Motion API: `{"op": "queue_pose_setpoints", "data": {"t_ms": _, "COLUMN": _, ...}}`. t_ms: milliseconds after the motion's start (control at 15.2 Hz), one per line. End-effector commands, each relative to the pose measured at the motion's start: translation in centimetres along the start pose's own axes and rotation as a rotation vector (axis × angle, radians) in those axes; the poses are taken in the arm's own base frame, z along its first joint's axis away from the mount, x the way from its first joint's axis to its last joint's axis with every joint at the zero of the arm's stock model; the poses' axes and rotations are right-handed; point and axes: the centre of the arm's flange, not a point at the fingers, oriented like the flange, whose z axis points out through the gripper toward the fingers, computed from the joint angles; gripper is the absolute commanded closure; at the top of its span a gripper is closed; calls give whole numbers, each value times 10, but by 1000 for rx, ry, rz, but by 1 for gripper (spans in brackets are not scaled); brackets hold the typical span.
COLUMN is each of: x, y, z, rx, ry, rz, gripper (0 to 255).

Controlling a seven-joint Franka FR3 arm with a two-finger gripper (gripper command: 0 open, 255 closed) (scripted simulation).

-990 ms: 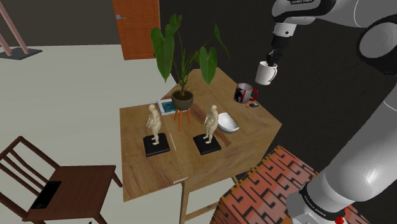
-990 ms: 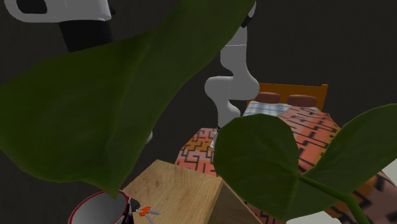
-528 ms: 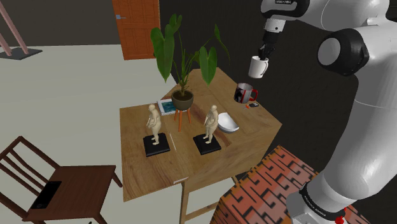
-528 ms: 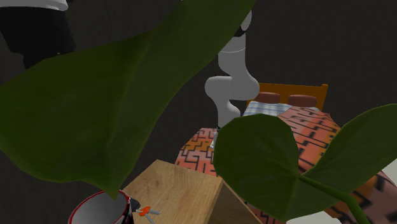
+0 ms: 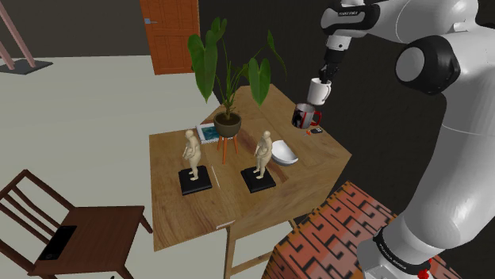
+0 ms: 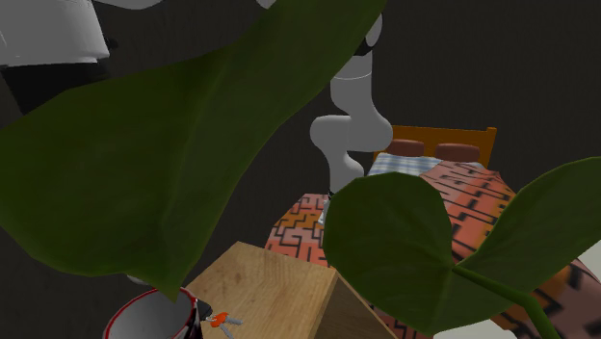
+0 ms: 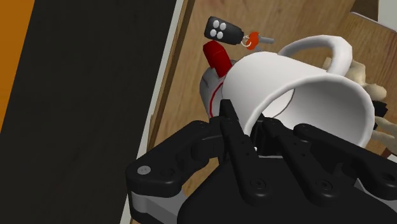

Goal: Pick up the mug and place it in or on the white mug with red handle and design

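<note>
Above the table's far corner, at the shoulder view's right: white mug, mouth up, hanging from the gripper directly over the red-handled mug. From this angle it is unclear whether the two touch.

Arm: arched high from the stand, wrist bent steeply down.

Wrist view adds: fingers clamped on the mug's wall, one outside the rim and one inside. The mug's handle is turned away from the gripper. The red-handled mug's handle shows beneath it, with a key fob beyond on the wood.

Second exterior view adds: large leaf across the near field, the red-handled mug's rim below it, bed at far right.

Shoulder view lists: plant, two figurines, bowl, chair at near left.
</note>
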Motion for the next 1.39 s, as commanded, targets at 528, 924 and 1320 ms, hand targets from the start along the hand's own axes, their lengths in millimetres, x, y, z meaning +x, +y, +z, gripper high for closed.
{"op": "queue_pose_setpoints", "data": {"t_ms": 528, "x": 3, "y": 3, "z": 47, "rx": 0, "ry": 1, "rz": 0, "gripper": 255}}
{"op": "queue_pose_setpoints", "data": {"t_ms": 924, "x": 3, "y": 3, "z": 47, "rx": 0, "ry": 1, "rz": 0, "gripper": 255}}
{"op": "queue_pose_setpoints", "data": {"t_ms": 1320, "x": 3, "y": 3, "z": 47, "rx": 0, "ry": 1, "rz": 0, "gripper": 0}}
